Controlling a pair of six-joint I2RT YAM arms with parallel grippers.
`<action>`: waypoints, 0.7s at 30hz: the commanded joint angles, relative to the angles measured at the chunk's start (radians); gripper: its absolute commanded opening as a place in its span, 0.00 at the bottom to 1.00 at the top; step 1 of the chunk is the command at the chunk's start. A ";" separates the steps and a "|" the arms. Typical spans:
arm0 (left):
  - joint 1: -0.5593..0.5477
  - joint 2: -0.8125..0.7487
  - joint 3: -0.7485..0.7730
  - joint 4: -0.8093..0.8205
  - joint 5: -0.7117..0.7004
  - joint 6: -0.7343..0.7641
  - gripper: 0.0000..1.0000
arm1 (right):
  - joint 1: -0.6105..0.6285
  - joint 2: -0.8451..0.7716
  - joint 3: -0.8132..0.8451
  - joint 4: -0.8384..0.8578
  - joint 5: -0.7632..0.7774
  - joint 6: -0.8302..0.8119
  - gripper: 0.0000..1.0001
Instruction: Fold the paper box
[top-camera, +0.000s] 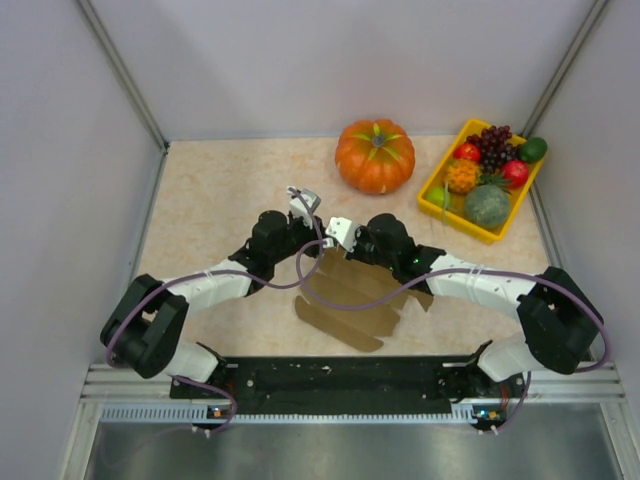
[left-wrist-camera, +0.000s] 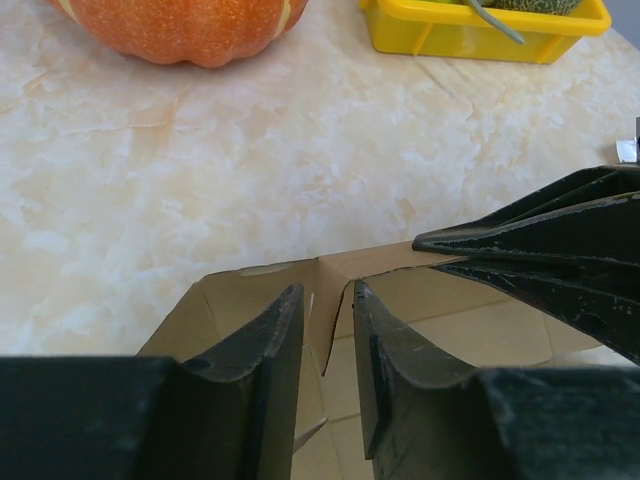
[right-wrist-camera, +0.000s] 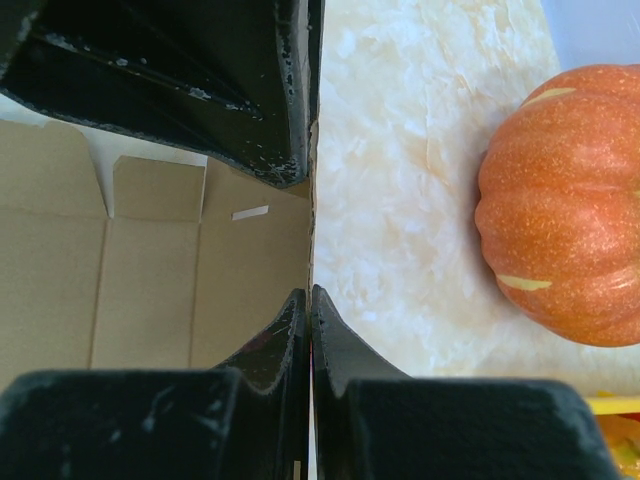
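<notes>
The box (top-camera: 350, 305) lies at the middle of the bench (top-camera: 210, 190), close to its near edge, between the two arms. It is mostly an open brown sheet with creased panels lying flat, and its far flap is raised upright.

The left gripper (left-wrist-camera: 328, 290) sits over that raised flap with its fingers (left-wrist-camera: 270, 370) a little apart, one on each side of a creased corner. Whether they actually pinch the cardboard I cannot tell.

The right gripper (right-wrist-camera: 311, 292) is fully closed on the thin upright edge of the same flap, just beside the left gripper. Its tips meet the card from the right.

A pumpkin (top-camera: 375, 156) stands at the middle of the far edge. A yellow tray (left-wrist-camera: 470, 35) of fruit sits in the far right corner, well apart from the box.
</notes>
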 joint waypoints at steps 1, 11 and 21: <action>-0.004 0.016 0.020 0.034 -0.009 0.037 0.29 | 0.011 -0.018 0.052 0.055 -0.037 0.017 0.00; -0.008 0.030 0.014 0.037 -0.003 0.041 0.29 | 0.011 -0.019 0.050 0.076 -0.038 0.039 0.00; -0.037 0.025 0.017 0.071 -0.161 0.045 0.00 | 0.014 -0.060 0.138 -0.099 0.197 0.322 0.53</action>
